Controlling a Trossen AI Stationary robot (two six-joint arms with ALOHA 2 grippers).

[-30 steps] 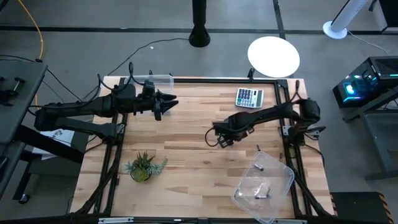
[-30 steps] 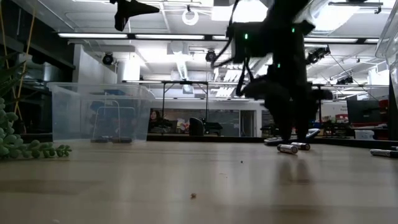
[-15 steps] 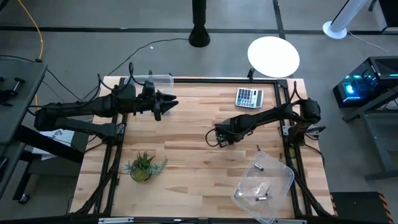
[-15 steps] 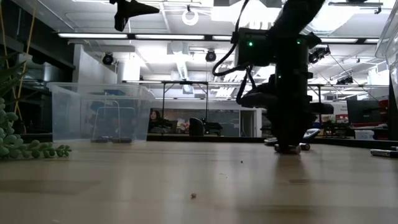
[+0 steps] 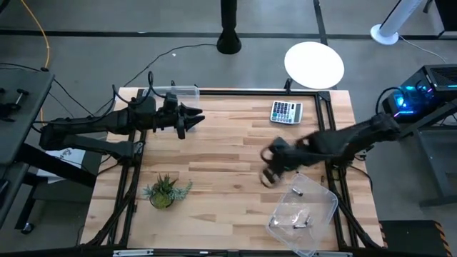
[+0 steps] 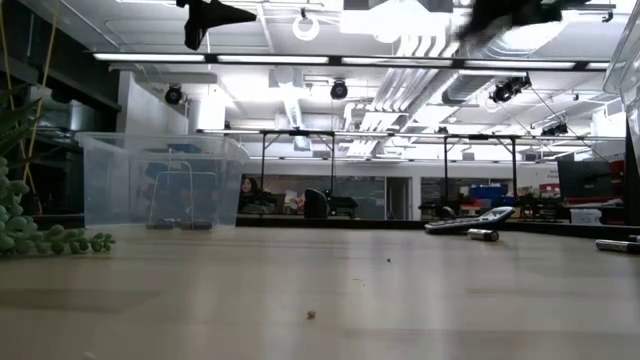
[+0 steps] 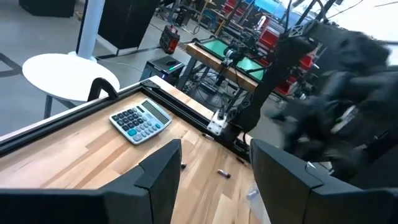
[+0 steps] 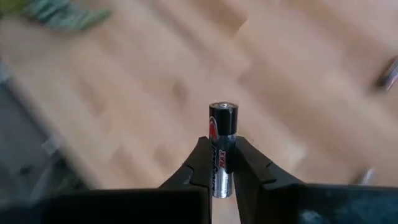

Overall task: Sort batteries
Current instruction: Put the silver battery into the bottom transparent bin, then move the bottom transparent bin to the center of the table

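My right gripper hangs blurred above the table's middle right, next to the clear tray, and is shut on a black-and-red battery. Two silvery batteries lie in that tray. One loose battery lies on its side on the wood in front of the calculator; the left wrist view shows it too. My left gripper waits open and level high over the far left of the table, its fingers holding nothing. My right gripper pinches the battery's lower body between its two fingers. The battery lies along the fingers, and its capped end sticks out past the fingertips. The fingers slant down and the battery is lifted clear of the table.
A clear bin stands at the far left edge; the low view shows it as well. A small potted plant sits near left. Another battery lies at the low view's right edge. Bare wood fills the table's middle.
My right gripper has shut on one of two batteries lying mid-table, then risen fast and swung toward the near right, toward the clear tray. That battery has been lifted clear; its neighbour stays on the wood.
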